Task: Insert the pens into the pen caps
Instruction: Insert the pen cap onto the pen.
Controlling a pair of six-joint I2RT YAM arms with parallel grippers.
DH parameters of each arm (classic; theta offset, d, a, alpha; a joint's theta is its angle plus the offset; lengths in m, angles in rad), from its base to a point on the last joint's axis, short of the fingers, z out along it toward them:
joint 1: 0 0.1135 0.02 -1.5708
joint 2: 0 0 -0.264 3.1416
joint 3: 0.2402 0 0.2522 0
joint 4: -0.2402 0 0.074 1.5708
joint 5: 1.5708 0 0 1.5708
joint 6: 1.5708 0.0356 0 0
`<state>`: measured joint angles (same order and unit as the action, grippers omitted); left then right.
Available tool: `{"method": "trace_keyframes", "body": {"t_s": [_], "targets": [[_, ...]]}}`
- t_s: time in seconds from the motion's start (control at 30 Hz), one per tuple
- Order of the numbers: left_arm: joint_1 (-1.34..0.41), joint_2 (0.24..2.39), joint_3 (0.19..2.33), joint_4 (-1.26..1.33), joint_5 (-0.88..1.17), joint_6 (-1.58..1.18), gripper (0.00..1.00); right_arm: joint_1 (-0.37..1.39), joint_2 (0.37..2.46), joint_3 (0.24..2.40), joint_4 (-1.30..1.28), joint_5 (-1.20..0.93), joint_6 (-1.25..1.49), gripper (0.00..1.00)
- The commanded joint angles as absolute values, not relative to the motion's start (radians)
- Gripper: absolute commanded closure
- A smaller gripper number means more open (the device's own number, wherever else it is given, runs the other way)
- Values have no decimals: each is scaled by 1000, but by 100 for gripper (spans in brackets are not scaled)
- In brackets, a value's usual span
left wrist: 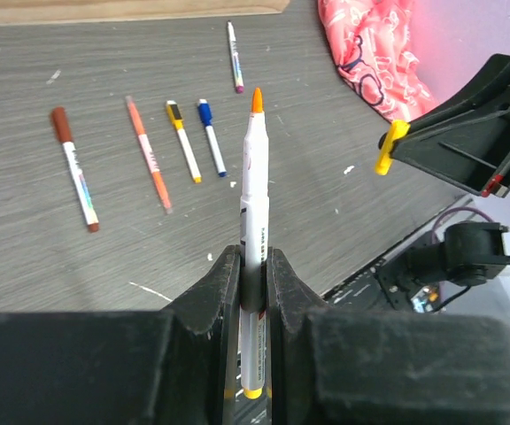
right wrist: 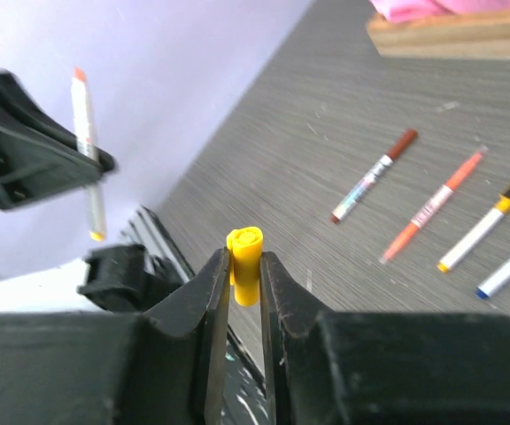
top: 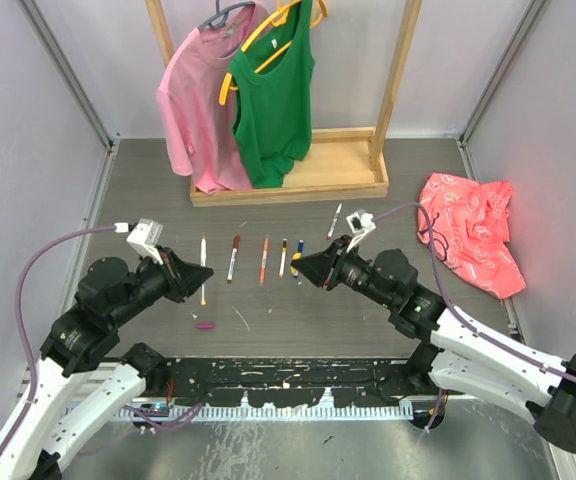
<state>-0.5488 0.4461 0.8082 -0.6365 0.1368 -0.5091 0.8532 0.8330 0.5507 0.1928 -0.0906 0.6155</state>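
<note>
My left gripper (left wrist: 253, 258) is shut on a white-barrelled pen (left wrist: 252, 186) whose orange tip points away from the wrist; the same pen (top: 203, 262) shows in the top view. My right gripper (right wrist: 244, 263) is shut on a yellow pen cap (right wrist: 245, 243), held above the table and facing the left gripper (top: 198, 272) across a gap. Between them lie a brown pen (top: 233, 257), an orange pen (top: 264, 260), a yellow-and-black pen (top: 283, 257) and a blue-ended pen (left wrist: 211, 137). Another pen (top: 335, 220) lies farther back. A magenta cap (top: 204, 326) rests near the left arm.
A wooden clothes rack (top: 288, 185) stands at the back with a pink shirt (top: 198, 100) and a green top (top: 273, 100) on hangers. A crumpled red cloth (top: 473, 235) lies at the right. Grey walls close both sides.
</note>
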Motion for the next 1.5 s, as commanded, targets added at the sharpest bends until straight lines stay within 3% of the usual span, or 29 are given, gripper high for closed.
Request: {"method": "trace_keyframes", "body": {"t_s": [0.0, 0.27, 0.53, 0.67, 1.0, 1.47], "targets": [[-548, 509, 811, -506, 228, -588, 100, 853, 726, 532, 446, 7, 763, 100], [-673, 548, 776, -402, 160, -646, 100, 853, 598, 507, 449, 64, 760, 100], [-1081, 806, 867, -335, -183, -626, 100, 853, 595, 530, 390, 25, 761, 100], [-1202, 913, 909, -290, -262, -608, 100, 853, 591, 562, 344, -8, 754, 100], [-1224, 908, 862, -154, -190, -551, 100, 853, 551, 544, 335, 32, 805, 100], [-1224, 864, 818, -82, -87, -437, 100, 853, 618, 512, 529, -48, 893, 100]]}}
